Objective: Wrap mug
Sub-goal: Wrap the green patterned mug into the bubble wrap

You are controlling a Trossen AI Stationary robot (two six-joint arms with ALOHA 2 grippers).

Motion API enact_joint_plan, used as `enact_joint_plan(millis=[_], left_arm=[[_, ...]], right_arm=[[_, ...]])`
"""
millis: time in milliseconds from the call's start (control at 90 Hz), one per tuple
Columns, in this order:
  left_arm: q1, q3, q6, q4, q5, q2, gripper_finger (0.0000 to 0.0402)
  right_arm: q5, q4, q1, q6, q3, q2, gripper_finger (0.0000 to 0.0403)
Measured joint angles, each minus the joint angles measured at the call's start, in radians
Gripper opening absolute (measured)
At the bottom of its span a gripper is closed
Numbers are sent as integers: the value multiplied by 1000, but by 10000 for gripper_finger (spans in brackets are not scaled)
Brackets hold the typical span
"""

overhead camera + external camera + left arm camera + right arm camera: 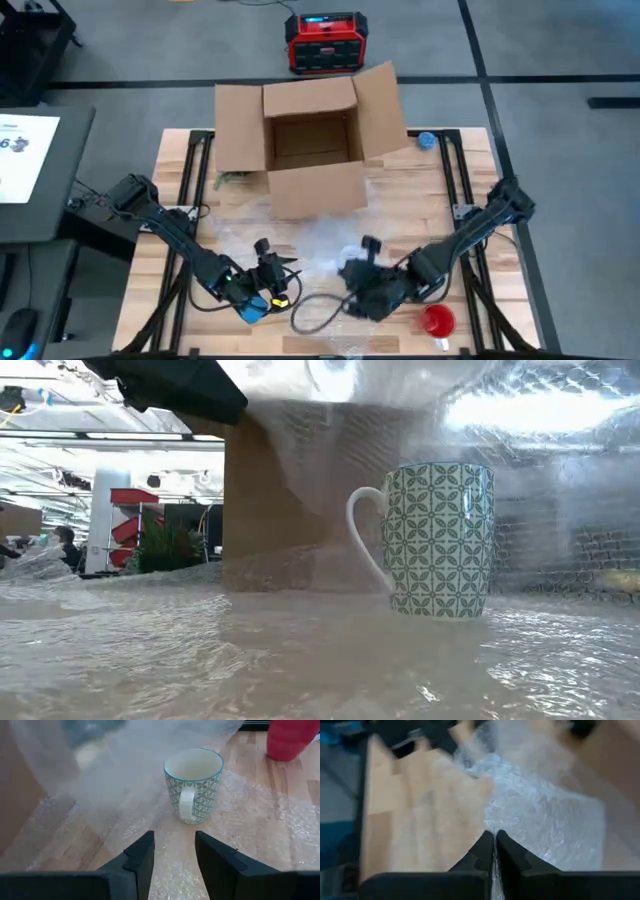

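Two tools: left tool [174, 851] apart facing mug [194, 785], right tool [493, 845] clamped on bubble wrap [540, 815], cardboard box [305, 140] behind.

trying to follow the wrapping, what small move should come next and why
Probably the right gripper should draw the clear bubble wrap sheet, pinched between its shut fingers, over the green-patterned ceramic mug. The mug stands upright and uncovered on the wrap, part of the sheet is already raised near it, and the open left gripper only faces the mug.
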Motion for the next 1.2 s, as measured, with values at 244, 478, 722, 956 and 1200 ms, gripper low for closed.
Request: enact_joint_plan(millis=[244,478,722,956,1200], left_arm=[[-10,0,45,-8,-17,-47,123],[-57,0,51,-33,-40,-129,123],[-67,0,63,-28,-64,-129,123],[-64,-2,47,-27,-59,-129,123],[-64,-2,41,-28,-56,-129,123]], right_arm=[[-65,19,50,78,21,109,0],[-108,26,47,126,21,231,0],[-135,76,39,125,20,309,33],[-270,66,42,30,19,247,152],[-331,26,67,-98,20,60,219]])
